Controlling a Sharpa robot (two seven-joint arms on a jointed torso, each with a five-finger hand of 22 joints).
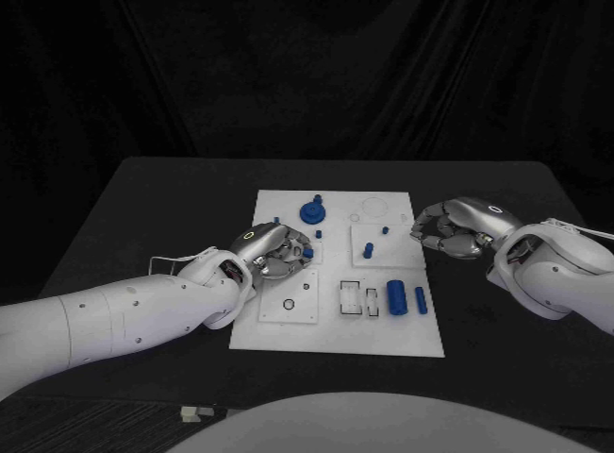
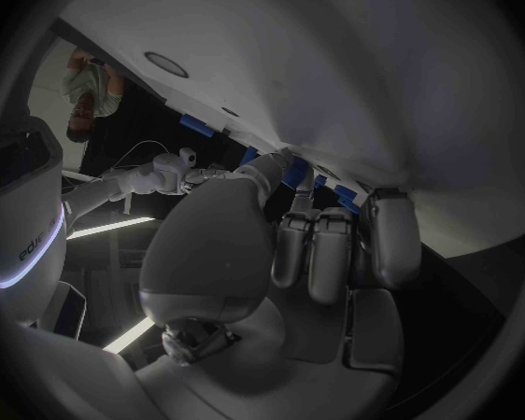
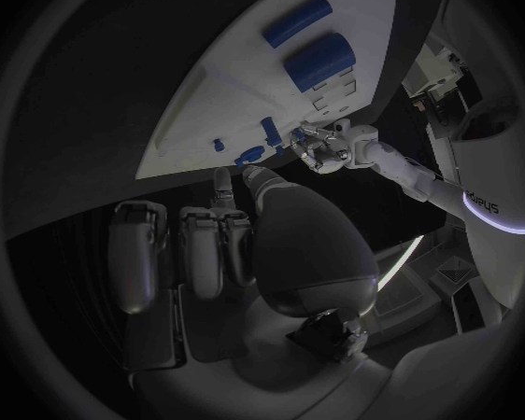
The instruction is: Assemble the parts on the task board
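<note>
The white task board (image 1: 337, 326) lies in the middle of the black table. A blue knob (image 1: 313, 209) stands near its far edge, with two small blue pegs (image 1: 368, 250) to its right. A thick blue cylinder (image 1: 396, 294) and a slimmer one (image 1: 421, 299) lie near the right edge. My left hand (image 1: 273, 250) hovers over the board's left part with its fingers curled. A small blue part (image 2: 295, 171) sits right at its fingertips; whether it is gripped I cannot tell. My right hand (image 1: 454, 226) is at the board's right edge, its fingers (image 3: 205, 252) curled in on nothing.
Two open rectangular slots (image 1: 350, 297) lie left of the cylinders, and a round hole (image 1: 289, 305) is near the left arm. Bare black table (image 1: 157, 217) surrounds the board on every side.
</note>
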